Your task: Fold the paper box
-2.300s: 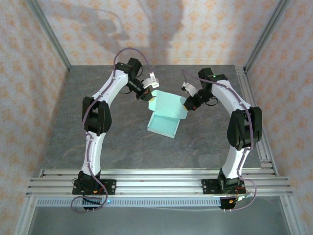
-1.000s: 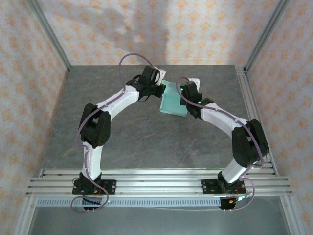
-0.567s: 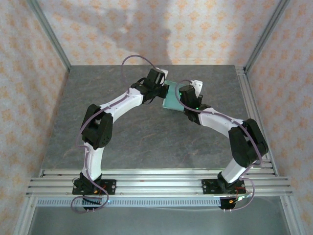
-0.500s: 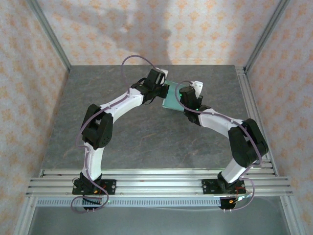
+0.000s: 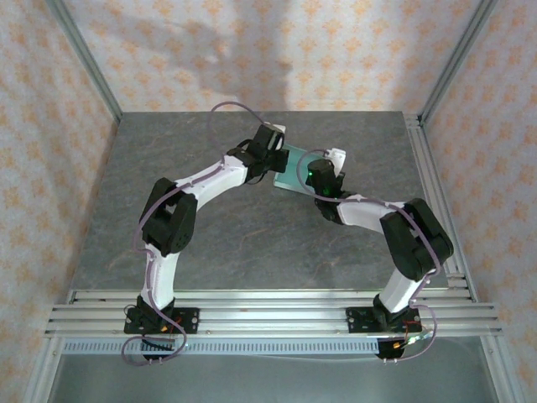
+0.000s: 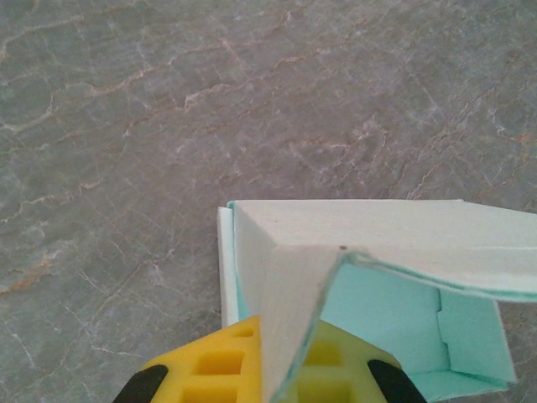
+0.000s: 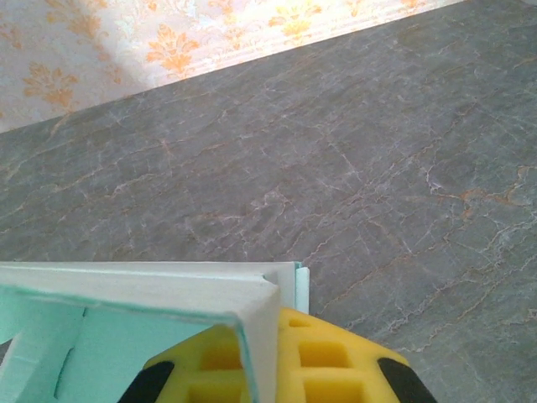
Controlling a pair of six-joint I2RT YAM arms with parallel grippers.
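Note:
The paper box (image 5: 290, 169) is pale mint-blue card, held between the two wrists at the far middle of the table. My left gripper (image 6: 281, 382) is shut on the box's left corner flap (image 6: 289, 302), the card pinched between its yellow fingers (image 6: 210, 369). My right gripper (image 7: 264, 369) is shut on the opposite corner of the paper box (image 7: 151, 298), whose white outer wall runs leftward from the jaws. In the left wrist view the mint inside of the box (image 6: 394, 315) shows a slot and a tab. In the top view the left gripper (image 5: 275, 159) and right gripper (image 5: 312, 175) flank the card.
The grey marbled tabletop (image 5: 226, 227) lies open on all sides of the box. Patterned walls stand behind and at both sides. An aluminium rail (image 5: 436, 193) runs along the right edge, and more rails (image 5: 268, 315) cross the near edge by the arm bases.
Both arms have stretched toward the back of the table, carrying the box with them. The box still shows as a narrow shape between the wrists.

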